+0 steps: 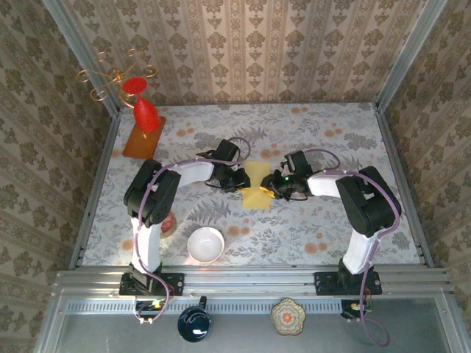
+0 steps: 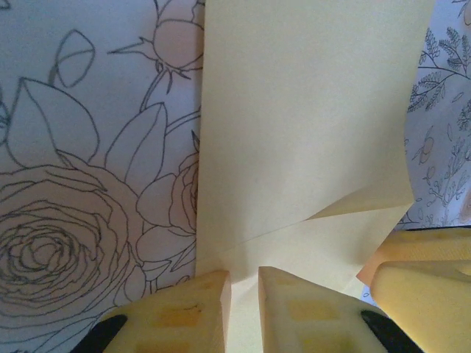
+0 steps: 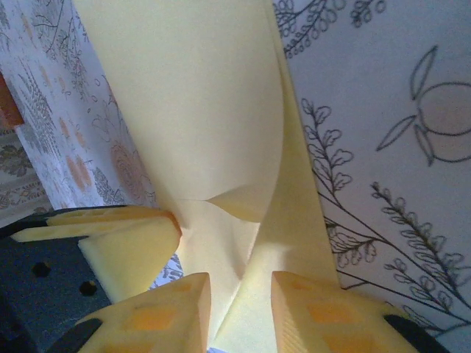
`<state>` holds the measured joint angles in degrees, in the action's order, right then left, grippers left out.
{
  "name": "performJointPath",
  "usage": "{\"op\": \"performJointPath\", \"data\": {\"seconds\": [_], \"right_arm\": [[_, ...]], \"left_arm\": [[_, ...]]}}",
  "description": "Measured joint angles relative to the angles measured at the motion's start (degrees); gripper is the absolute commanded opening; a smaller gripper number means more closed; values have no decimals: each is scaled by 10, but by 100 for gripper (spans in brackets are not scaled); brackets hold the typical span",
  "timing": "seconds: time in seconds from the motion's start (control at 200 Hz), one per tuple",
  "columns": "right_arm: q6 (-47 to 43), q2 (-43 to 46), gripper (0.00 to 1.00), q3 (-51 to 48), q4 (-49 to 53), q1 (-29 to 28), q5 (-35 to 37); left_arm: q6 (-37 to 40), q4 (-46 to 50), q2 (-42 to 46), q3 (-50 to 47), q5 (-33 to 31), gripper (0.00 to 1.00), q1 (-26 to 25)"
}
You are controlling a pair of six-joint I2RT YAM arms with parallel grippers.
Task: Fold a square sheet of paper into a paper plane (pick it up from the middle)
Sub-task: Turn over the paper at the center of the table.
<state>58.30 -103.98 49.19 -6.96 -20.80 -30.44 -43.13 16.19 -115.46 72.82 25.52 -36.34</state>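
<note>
A thin pale yellow square sheet of paper (image 1: 256, 193) lies at the middle of the flower-patterned tabletop (image 1: 309, 220), well beyond the white round bowl (image 1: 205, 244) near the front edge. The two arms meet over it from either side.

The left tool (image 1: 241, 182) sits at the sheet's left edge. In the left wrist view, the left tool (image 2: 244, 278) has its pads drawn close together with the paper (image 2: 309, 110) running into the narrow slot, so it appears pinched on the sheet. The right tool (image 1: 276, 185) is at the opposite edge. In the right wrist view, a raised ridge of paper (image 3: 191, 95) climbs off the tabletop into the right tool (image 3: 239, 283), which is still closing on it.

The fold is judged to be at an early-to-middle stage. The sheet already looks narrower than a square from above, and both wrist views show a slanted crease with one layer overlapping another. No sharp nose or kite outline is visible yet. The pointed end, the wing folds and the final pressing flat seem to remain.
</note>
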Motion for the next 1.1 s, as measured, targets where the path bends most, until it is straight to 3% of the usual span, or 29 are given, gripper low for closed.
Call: {"op": "performJointPath", "data": {"seconds": [0.665,0.885,1.1], "right_arm": [[9,-34,19,15,-37,-16,-5],[18,-38,9,15,-45,-17,-5],[12,-35,4,15,-47,-17,2]], "left_arm": [[-9,-11,0,-5,7,20,1],[-9,-16,5,-11,6,21,1],[-14,-21,47,-45,3,31,14]]}}
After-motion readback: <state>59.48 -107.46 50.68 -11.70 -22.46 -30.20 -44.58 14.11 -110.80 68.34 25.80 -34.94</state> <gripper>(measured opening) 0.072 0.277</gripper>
